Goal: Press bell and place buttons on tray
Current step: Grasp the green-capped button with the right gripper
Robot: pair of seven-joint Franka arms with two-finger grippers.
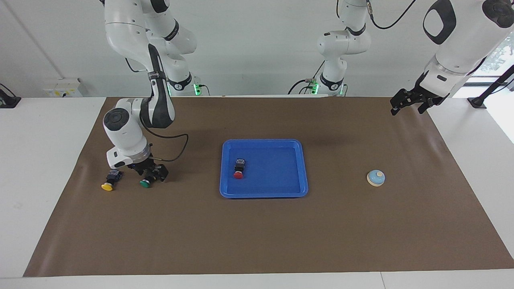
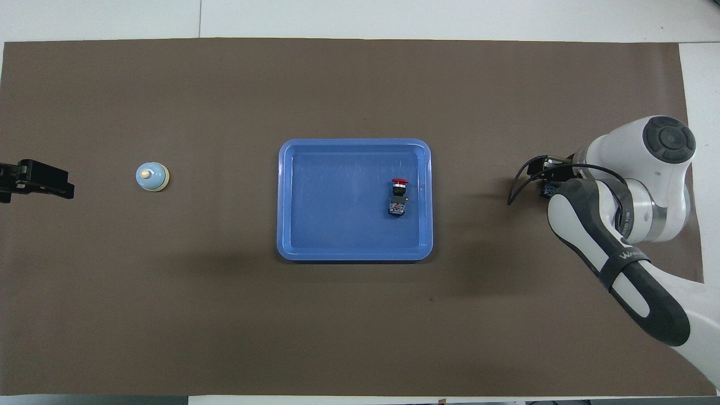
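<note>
The green button [image 1: 145, 184] lies on its side on the brown mat toward the right arm's end. My right gripper [image 1: 150, 176] is down over its black body, open, one jaw on each side. The yellow button [image 1: 107, 186] lies just beside it, free. In the overhead view the right arm covers both. The red button [image 1: 238, 175] [image 2: 400, 181] lies in the blue tray [image 1: 264, 192] [image 2: 354, 143] at mid-table. The light-blue bell [image 1: 376, 178] [image 2: 152, 176] stands toward the left arm's end. My left gripper [image 1: 406, 110] [image 2: 56, 183] waits open, in the air over the mat's edge.
A brown mat [image 1: 257, 233] covers the table, with white table surface [image 1: 40, 160] around it. Only the tray, the bell and the buttons lie on the mat. A third robot arm [image 1: 341, 44] stands by the wall between my two bases.
</note>
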